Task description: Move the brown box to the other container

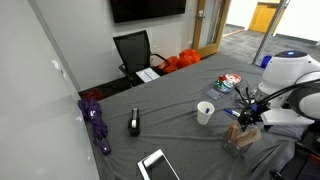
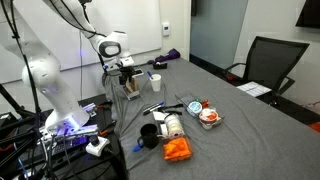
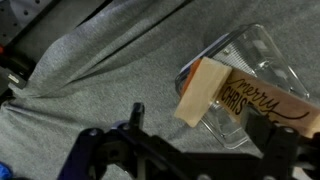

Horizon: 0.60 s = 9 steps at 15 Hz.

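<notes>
The brown box (image 3: 198,90) lies tilted inside a clear see-through container (image 3: 262,58); dark "merry Christmas" lettering shows beside it. My gripper (image 3: 203,128) hovers just above them, fingers spread wide and touching nothing. In both exterior views the gripper (image 1: 246,118) (image 2: 125,74) hangs over the container with the box (image 1: 240,138) (image 2: 129,88) near the table edge. The white round cup (image 1: 205,112) (image 2: 155,82) stands upright on the grey cloth a short way from the container, apart from the gripper.
A black rectangular device (image 1: 134,123), a purple object (image 1: 97,120) and a white tablet (image 1: 155,165) lie on the cloth. A red-and-white packet (image 1: 228,82), an orange item (image 2: 177,150), a jar (image 2: 170,127) and a black chair (image 1: 133,50) are nearby.
</notes>
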Motion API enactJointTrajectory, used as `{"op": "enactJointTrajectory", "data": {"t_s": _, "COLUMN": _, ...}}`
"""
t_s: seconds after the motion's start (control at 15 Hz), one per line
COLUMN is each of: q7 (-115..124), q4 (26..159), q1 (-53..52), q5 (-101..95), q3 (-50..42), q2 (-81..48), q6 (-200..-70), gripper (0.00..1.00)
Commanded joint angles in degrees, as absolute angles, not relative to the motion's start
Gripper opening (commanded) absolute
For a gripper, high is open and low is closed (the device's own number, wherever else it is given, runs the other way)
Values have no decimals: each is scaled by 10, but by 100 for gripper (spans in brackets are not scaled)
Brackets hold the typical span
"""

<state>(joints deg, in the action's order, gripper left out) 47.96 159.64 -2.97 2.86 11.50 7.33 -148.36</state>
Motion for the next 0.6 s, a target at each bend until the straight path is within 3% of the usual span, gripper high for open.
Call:
{"op": "enactJointTrajectory", "data": {"t_s": 0.0, "q7": 461, "q4": 1596, "q1": -39, "q5": 24, "q3": 107, "q2": 48, "q6": -1507, "gripper": 100}}
{"op": "enactJointTrajectory", "data": {"t_s": 0.4, "q7": 392, "q4": 1596, "q1": -50, "q5": 78, "q3": 97, "q2": 42, "q6": -1484, "gripper": 100}}
{"op": "enactJointTrajectory", "data": {"t_s": 0.47, "q7": 378, "q4": 1596, "q1": -52, "q5": 94, "q3": 95, "q2": 43, "q6": -1483, "gripper": 75}}
{"op": "enactJointTrajectory", "data": {"t_s": 0.53, "q7": 369, "q4": 1596, "q1": -53, "q5": 106, "q3": 94, "q2": 44, "q6": -1481, "gripper": 73}}
